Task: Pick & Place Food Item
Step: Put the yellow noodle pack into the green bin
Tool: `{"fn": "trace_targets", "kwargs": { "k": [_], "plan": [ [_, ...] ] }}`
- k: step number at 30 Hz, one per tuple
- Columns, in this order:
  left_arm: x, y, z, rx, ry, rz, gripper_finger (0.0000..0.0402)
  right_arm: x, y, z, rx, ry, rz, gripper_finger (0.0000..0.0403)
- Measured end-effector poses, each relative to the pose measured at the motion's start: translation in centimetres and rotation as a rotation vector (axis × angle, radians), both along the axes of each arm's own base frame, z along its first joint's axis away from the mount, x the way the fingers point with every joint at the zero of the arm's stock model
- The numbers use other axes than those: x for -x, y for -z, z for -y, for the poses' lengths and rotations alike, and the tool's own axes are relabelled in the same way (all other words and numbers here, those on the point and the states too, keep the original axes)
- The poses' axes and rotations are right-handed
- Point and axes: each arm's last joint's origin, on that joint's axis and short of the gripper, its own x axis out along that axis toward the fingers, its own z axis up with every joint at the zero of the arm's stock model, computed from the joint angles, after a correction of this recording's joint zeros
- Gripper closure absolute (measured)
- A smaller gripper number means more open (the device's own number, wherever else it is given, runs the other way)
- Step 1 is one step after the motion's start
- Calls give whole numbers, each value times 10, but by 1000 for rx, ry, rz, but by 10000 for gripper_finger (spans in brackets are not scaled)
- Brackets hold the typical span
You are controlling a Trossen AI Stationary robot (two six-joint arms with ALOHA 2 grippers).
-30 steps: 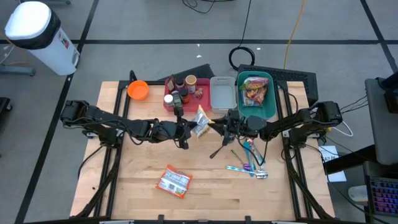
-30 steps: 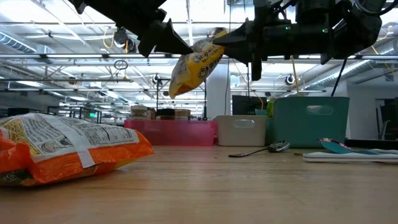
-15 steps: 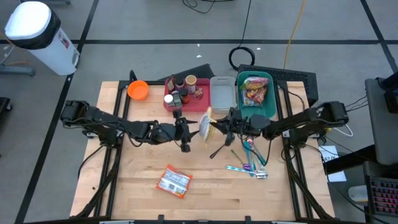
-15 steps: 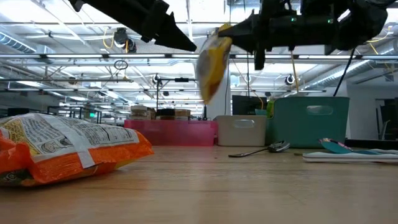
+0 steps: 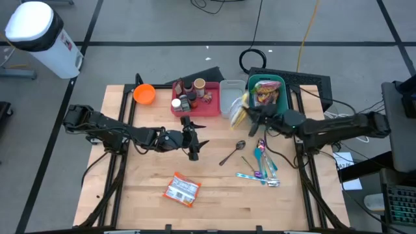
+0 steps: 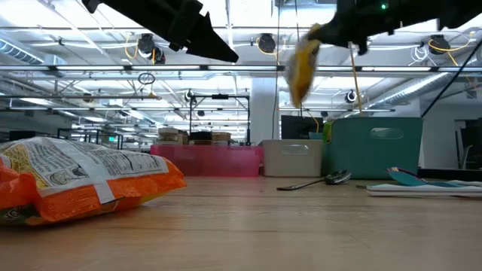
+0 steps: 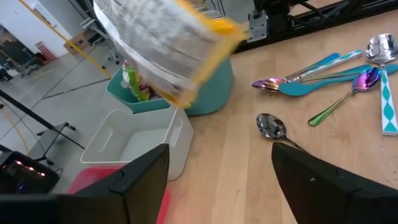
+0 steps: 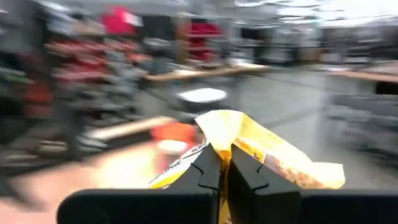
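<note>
While the right gripper pinches the yellow snack bag above the white bin, the carry step looks nearly done; next, release over the teal bin. Left gripper waits spread mid-table.

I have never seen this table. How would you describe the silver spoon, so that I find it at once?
Start at the teal bin at the table's far right. In front of it lie several colourful utensils. The silver spoon lies alone to their left, bowl toward the bin, the only plain metal one.
</note>
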Motion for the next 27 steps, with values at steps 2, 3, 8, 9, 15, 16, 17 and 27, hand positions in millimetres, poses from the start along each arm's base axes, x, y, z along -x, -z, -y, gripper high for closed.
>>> {"fn": "trace_targets", "kwargs": {
  "k": [2, 3, 8, 9, 15, 16, 17, 27],
  "plan": [
    [0, 0, 0, 0, 0, -1, 113, 10, -1, 3, 27, 127, -56, 402],
    [0, 0, 0, 0, 0, -1, 115, 15, -1, 5, 38, 193, -91, 402],
    [0, 1, 0, 0, 0, -6, 115, 32, 10, 10, 71, 492, -278, 403],
    [0, 1, 0, 0, 0, -6, 115, 33, 13, 11, 71, 534, -310, 403],
    [0, 1, 0, 0, 0, -6, 116, 39, 40, 12, 33, 627, -353, 403],
    [0, 1, 0, 0, -1, -7, 115, 39, 45, 12, 20, 629, -350, 403],
    [0, 1, 0, 1, -1, -8, 115, 40, 50, 12, 6, 631, -346, 403],
    [2, 6, -1, 34, -21, -49, 117, 51, 80, 12, -79, 703, -287, 403]
  ]
}}
